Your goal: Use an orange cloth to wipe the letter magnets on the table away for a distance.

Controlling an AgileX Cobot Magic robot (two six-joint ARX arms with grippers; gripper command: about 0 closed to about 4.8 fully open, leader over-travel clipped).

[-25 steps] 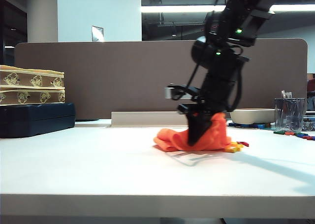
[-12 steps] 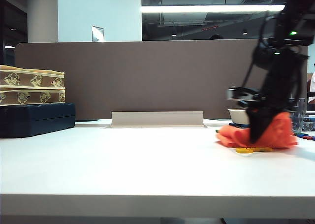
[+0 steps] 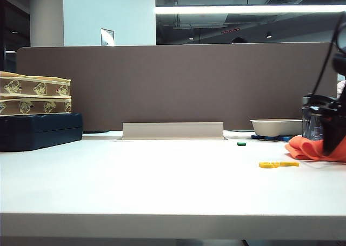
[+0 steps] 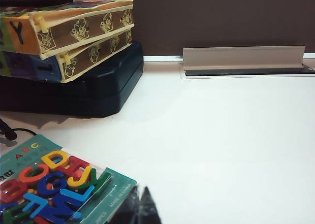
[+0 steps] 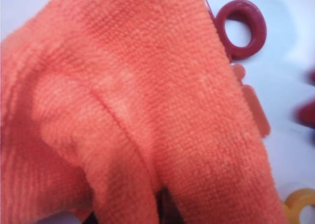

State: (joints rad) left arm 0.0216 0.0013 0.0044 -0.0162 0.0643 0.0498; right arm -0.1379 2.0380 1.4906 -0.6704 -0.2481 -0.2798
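My right gripper stands at the far right edge of the table, part open on the orange cloth, which drags on the surface. Yellow letter magnets lie just left of the cloth, and a green one sits farther back. The right wrist view is filled by the orange cloth; beside it lie a dark red ring letter, an orange letter and a yellow one. My left gripper is shut on nothing, beside a packet of letter magnets.
Two patterned boxes rest on a dark case at the back left. A grey cable cover runs along the brown divider. A white bowl stands at the back right, close to the right gripper.
My right gripper swept the orange cloth from the table's middle to the far right edge. The yellow letters and a green one stayed behind on the table.
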